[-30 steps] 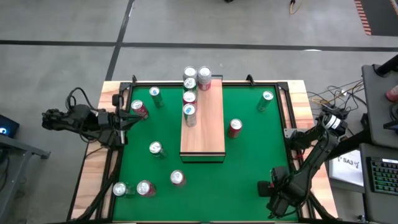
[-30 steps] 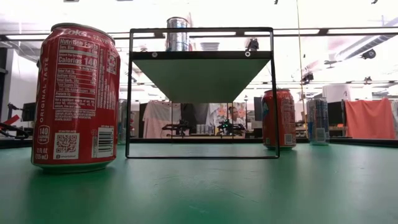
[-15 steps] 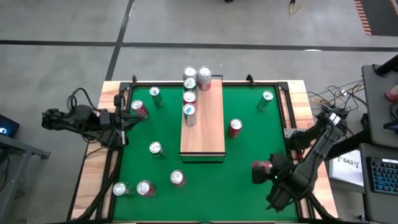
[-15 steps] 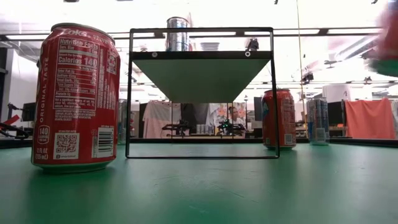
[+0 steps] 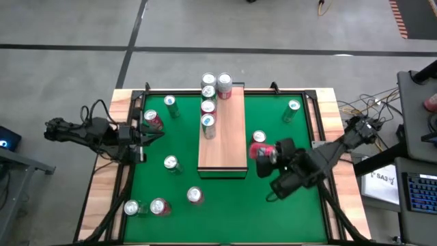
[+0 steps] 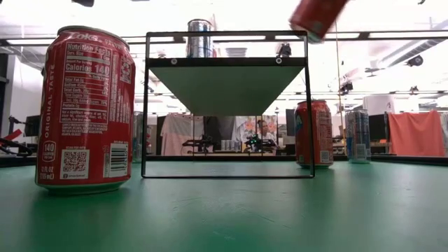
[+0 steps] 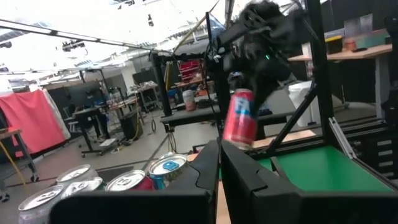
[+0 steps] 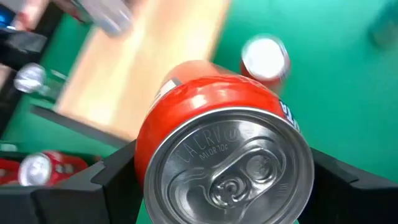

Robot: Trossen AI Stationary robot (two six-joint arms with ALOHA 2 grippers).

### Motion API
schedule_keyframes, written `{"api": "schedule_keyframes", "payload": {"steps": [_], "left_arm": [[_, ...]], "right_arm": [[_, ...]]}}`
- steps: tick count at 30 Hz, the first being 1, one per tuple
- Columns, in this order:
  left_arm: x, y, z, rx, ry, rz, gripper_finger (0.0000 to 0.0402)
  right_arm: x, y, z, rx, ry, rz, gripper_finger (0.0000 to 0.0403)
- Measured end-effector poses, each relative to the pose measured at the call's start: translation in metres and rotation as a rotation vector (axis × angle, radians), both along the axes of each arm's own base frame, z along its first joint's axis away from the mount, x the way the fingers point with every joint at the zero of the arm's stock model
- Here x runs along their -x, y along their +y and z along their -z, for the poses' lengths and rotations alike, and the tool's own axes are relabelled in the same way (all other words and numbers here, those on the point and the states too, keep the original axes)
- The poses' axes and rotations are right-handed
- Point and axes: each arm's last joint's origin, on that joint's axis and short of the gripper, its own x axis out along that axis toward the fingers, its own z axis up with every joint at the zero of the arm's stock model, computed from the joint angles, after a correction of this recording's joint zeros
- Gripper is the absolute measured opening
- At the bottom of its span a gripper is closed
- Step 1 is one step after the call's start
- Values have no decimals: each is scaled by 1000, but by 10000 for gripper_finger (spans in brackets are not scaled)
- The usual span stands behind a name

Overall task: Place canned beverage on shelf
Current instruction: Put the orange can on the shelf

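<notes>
Above the green felt-topped table [image 5: 273,212], seen from overhead, the right gripper [image 5: 265,152] carries a red aluminium beverage can [image 5: 259,150] just off the right edge of the long pale reddish-grained wooden shelf [image 5: 231,137], its jaws spread wide around the can's body; five cans stand at the shelf's far end, and another red can sits on the felt just beyond the carried one. The left gripper [image 5: 145,130] waits at the table's left rim, jaws closed on nothing. From table level, the carried can [image 6: 318,15] hangs tilted in the air (higher than the shelf top [image 6: 225,61]). The left wrist camera shows it [image 7: 239,117] aloft, tilted. The right wrist camera shows its lid [image 8: 231,162] between the dark fingers [image 8: 112,171], the shelf board [image 8: 146,59] beyond.
</notes>
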Motion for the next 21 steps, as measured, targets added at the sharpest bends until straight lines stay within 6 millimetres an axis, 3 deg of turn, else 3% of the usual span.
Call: {"api": "schedule_keyframes", "payload": {"steps": [7,11,16,21], "left_arm": [[-11,-6,1,58,5,121,0],[-23,-12,0,87,1,242,0],[-44,-19,6,110,33,260,15],[-65,-24,6,87,77,246,66]], "right_arm": [[-29,-25,-31,186,-78,-219,295],[-49,-25,-43,298,-166,-381,295],[-61,-21,-44,409,-190,-524,295],[-65,-19,-35,437,-160,-581,295]]}}
